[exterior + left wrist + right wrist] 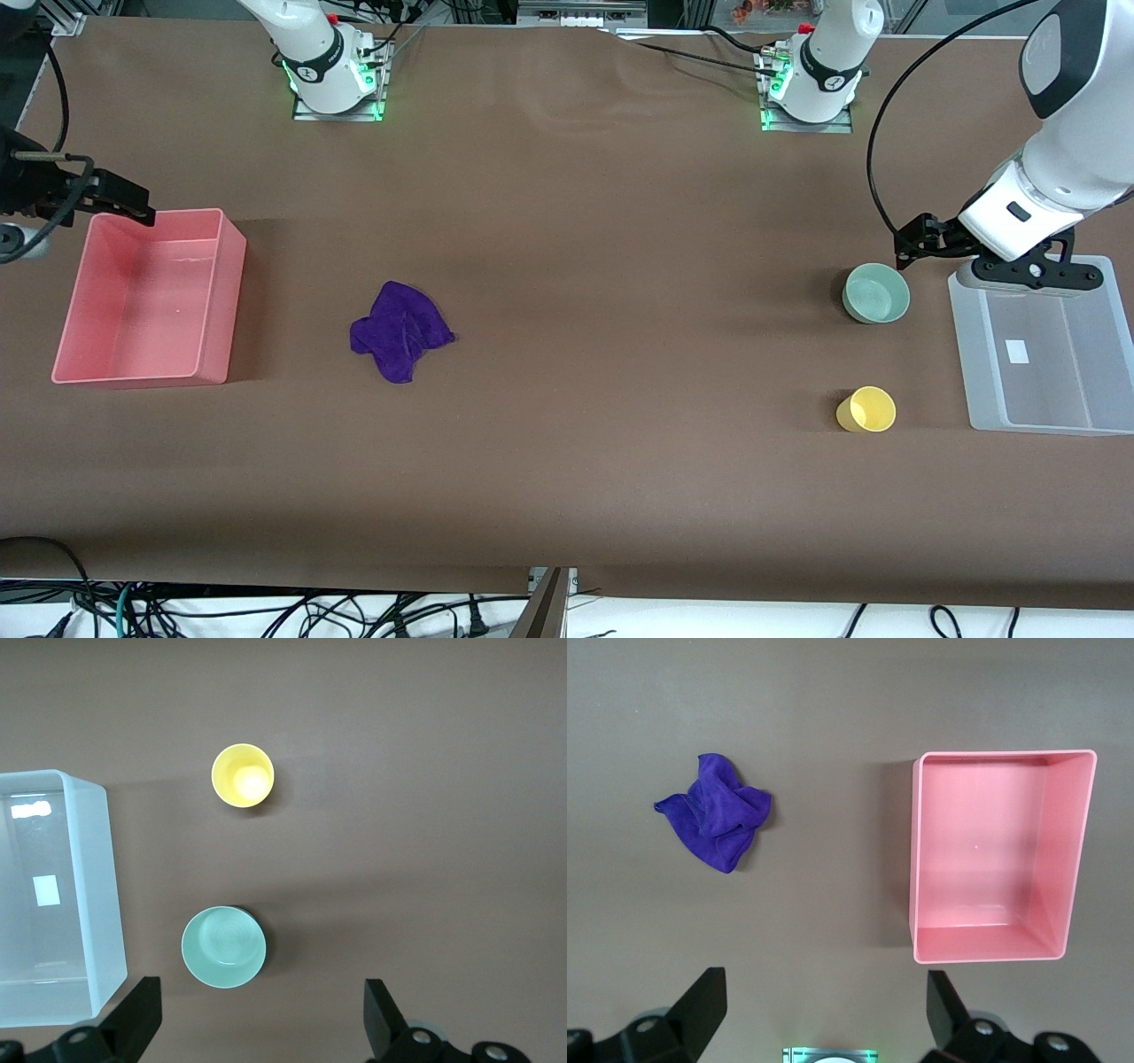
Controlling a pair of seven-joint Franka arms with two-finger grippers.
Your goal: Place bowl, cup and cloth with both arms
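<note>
The mint-green bowl (876, 293) stands upright on the brown table toward the left arm's end, and shows in the left wrist view (223, 948). The yellow cup (866, 409) stands upright nearer the front camera than the bowl, and shows in the left wrist view (243, 775). The purple cloth (400, 330) lies crumpled toward the right arm's end, and shows in the right wrist view (716, 819). My left gripper (921, 241) (261, 1005) is open and empty, over the table beside the bowl. My right gripper (133, 208) (824, 983) is open and empty, over the pink bin's corner.
A pink bin (232, 301) (914, 859) stands empty beside the cloth at the right arm's end. A clear plastic bin (974, 354) (99, 886) stands empty beside the bowl and cup at the left arm's end.
</note>
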